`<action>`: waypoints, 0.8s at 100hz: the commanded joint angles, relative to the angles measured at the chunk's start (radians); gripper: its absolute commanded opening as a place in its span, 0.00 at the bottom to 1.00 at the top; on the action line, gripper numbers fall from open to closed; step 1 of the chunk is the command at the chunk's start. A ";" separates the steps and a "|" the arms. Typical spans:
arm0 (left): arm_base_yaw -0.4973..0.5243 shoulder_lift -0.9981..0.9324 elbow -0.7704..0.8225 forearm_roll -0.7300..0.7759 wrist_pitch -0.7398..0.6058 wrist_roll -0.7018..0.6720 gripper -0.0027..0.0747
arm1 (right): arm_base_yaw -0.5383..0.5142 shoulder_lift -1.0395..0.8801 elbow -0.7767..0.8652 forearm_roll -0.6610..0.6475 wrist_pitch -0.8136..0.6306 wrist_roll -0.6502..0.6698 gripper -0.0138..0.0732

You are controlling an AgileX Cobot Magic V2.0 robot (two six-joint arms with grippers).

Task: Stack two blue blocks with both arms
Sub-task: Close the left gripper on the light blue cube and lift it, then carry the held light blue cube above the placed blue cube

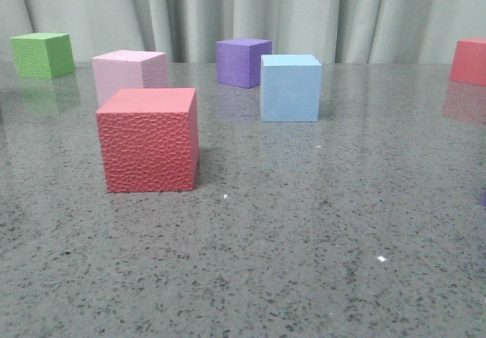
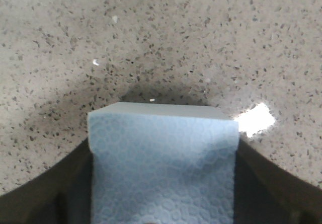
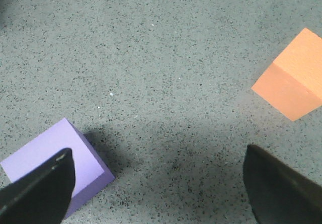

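Squeezing one blue block [image 2: 162, 163], our left gripper [image 2: 162, 194] holds tight; our right gripper [image 3: 158, 186] gapes wide. We see no writing anywhere.

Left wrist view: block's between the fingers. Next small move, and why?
Probably raise it, to stack it with the other blue block standing on the table. The left gripper is shut on a blue block above the tabletop; the right gripper is open and empty.
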 commanded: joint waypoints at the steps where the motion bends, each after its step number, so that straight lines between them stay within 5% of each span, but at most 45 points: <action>1: -0.005 -0.053 -0.046 -0.040 0.020 0.001 0.33 | -0.007 -0.004 -0.022 -0.005 -0.063 -0.008 0.92; 33: -0.058 -0.053 -0.246 -0.096 0.190 0.001 0.33 | -0.007 -0.004 -0.022 -0.005 -0.068 -0.008 0.92; 80: -0.342 -0.053 -0.432 -0.096 0.108 -0.023 0.33 | -0.007 -0.004 -0.022 -0.005 -0.081 -0.008 0.92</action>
